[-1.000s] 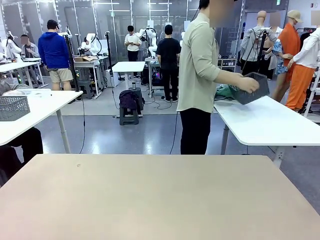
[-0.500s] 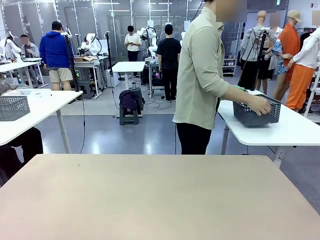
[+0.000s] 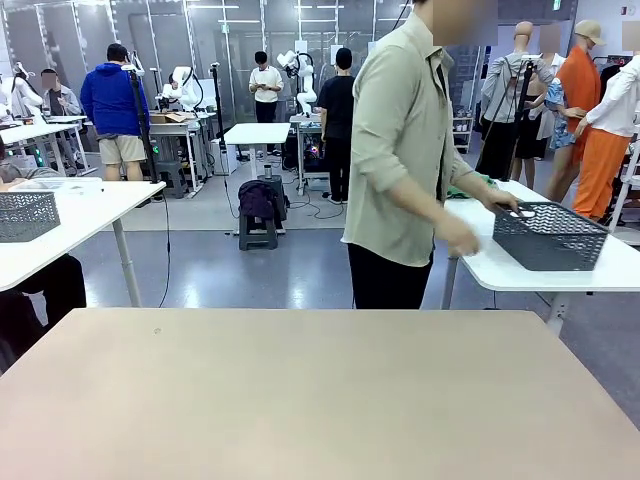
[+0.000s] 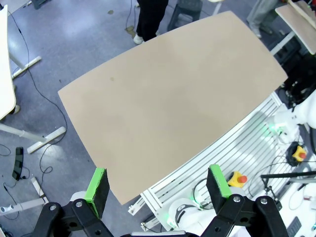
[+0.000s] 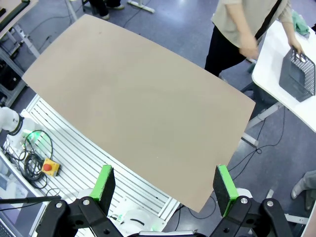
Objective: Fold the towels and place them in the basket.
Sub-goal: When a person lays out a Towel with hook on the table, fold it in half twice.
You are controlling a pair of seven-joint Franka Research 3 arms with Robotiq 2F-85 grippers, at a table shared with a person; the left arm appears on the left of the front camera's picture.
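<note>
Front view: the tabletop below both end effectors carries nothing. The person has set the basket down on a side table, far beyond the right end effector, with a green towel past it. The right and the left end effector gape wide, empty. Folding likely awaits delivery.
</note>
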